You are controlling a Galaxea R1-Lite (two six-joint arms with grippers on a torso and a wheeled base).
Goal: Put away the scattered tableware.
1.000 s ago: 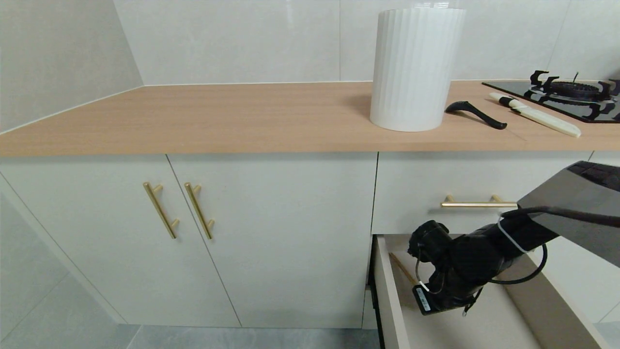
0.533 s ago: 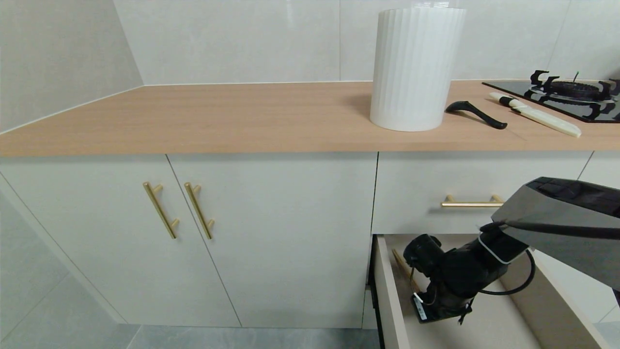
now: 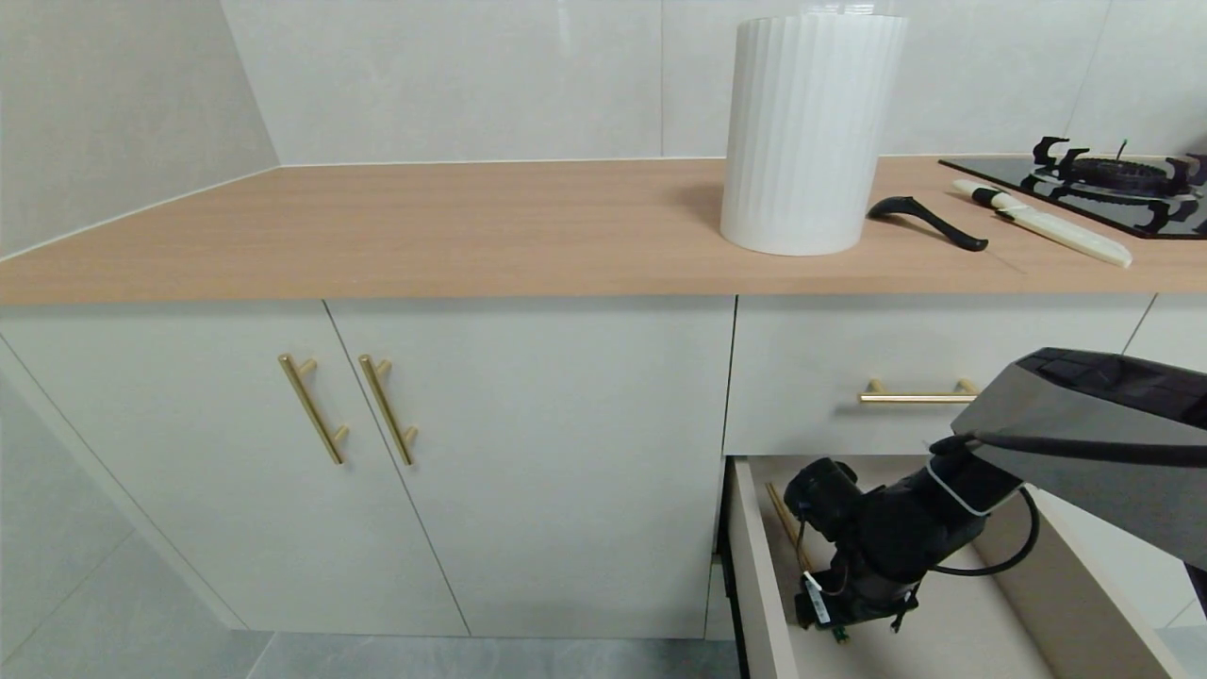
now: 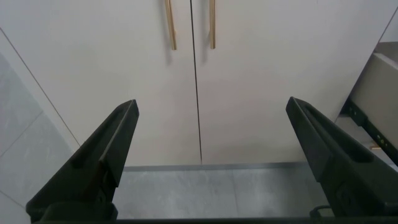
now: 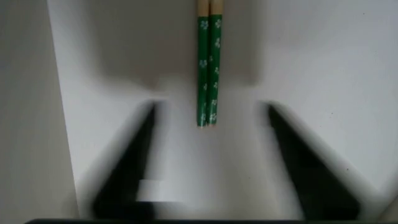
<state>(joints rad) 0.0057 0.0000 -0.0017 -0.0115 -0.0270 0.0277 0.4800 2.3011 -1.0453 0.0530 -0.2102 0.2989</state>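
A pair of chopsticks point(image 5: 207, 68) with green patterned ends lies on the pale floor of the open drawer point(image 3: 754, 585). My right gripper point(image 5: 211, 168) hangs just over those ends, open, with one blurred finger on each side and nothing held. In the head view my right arm point(image 3: 886, 547) dips into the drawer, and the chopsticks' wooden part point(image 3: 781, 514) shows beside it. On the counter lie a black spoon point(image 3: 926, 221) and a white knife with a black collar point(image 3: 1042, 223). My left gripper point(image 4: 211, 155) is open in front of the cabinet doors.
A tall white ribbed container point(image 3: 806, 132) stands on the wooden counter next to the spoon. A black gas hob point(image 3: 1103, 184) sits at the far right. Above the open drawer is a shut one with a gold handle point(image 3: 929, 396). Two cabinet doors with gold handles point(image 3: 349, 410) are at the left.
My right arm has sunk lower into the drawer and slightly to the left. Over the last half second it moved very little. The things on the counter have not moved.
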